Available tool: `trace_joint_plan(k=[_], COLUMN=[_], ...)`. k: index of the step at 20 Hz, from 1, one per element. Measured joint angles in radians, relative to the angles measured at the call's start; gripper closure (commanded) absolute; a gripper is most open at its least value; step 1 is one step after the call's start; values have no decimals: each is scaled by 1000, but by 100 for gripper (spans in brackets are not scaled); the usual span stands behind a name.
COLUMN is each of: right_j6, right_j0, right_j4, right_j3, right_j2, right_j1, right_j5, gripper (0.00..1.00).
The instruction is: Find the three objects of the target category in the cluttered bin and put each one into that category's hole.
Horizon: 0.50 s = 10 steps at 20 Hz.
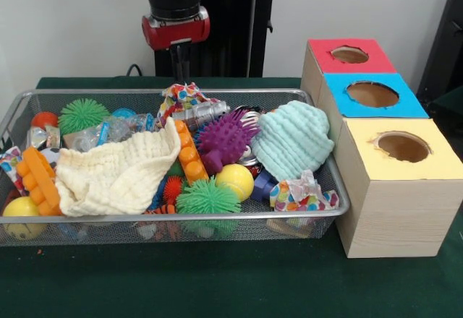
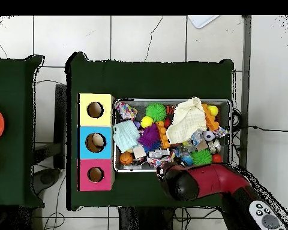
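My gripper hangs under the red and black arm, over the far rim of the wire mesh bin, and holds nothing. In the bin lie a cream cloth, a mint cloth, a purple spiky ball, a green spiky ball, another green spiky ball, a yellow ball, orange brick strips and a metal can. In the overhead view the arm hides the gripper at the edge of the bin.
Three boxes stand in a row beside the bin, each with a round hole on top: red, blue, yellow. A patterned cloth lies in the bin corner nearest the yellow box. Green cloth covers the table.
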Motion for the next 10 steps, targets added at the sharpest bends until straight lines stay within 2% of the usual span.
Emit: trace_joint_plan(k=[10], right_j6=[0], right_j0=[8], right_j4=[63], right_j3=[0], right_j2=[29], right_j1=[-66], right_j5=[48], gripper=[100])
